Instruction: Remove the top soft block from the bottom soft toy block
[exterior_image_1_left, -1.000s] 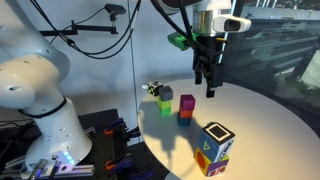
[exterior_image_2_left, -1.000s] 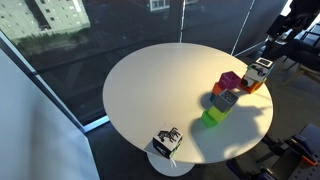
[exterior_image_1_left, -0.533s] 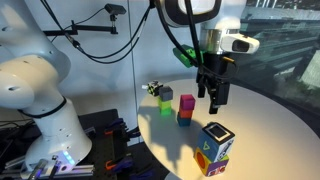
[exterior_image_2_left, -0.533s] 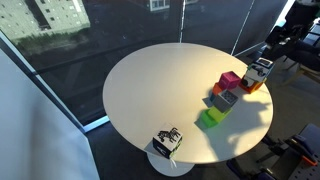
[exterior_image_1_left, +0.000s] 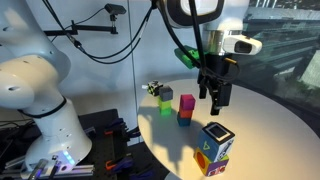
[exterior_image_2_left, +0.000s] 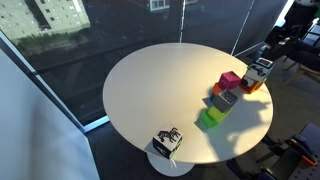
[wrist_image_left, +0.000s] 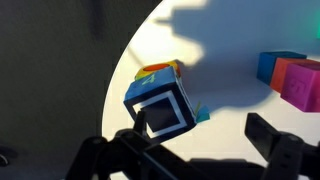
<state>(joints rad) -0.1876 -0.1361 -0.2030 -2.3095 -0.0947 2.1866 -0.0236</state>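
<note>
The top soft block (exterior_image_1_left: 217, 136), blue and black with a white-framed face, sits on the orange-red bottom soft toy block (exterior_image_1_left: 211, 163) near the table's front edge. The stack also shows in an exterior view, white top (exterior_image_2_left: 260, 69) over orange-red (exterior_image_2_left: 254, 86). My gripper (exterior_image_1_left: 215, 103) hangs open and empty above the table, behind and above the stack, not touching it. In the wrist view the top block (wrist_image_left: 160, 106) lies just ahead of the left finger, the orange-red block (wrist_image_left: 161, 68) peeks out beyond it, and the open jaws (wrist_image_left: 200, 145) hold nothing.
The round white table (exterior_image_1_left: 270, 130) carries a pink-on-blue stack (exterior_image_1_left: 186, 108), a grey-on-green stack (exterior_image_1_left: 164, 99) and a black-and-white patterned block (exterior_image_1_left: 152, 88). In an exterior view these are pink (exterior_image_2_left: 230, 80), grey (exterior_image_2_left: 225, 98), green (exterior_image_2_left: 211, 118) and patterned (exterior_image_2_left: 166, 141). Dark windows surround the table.
My gripper has moved down and toward the stacked blocks over the last second, then nearly stopped. The blocks have not moved.
</note>
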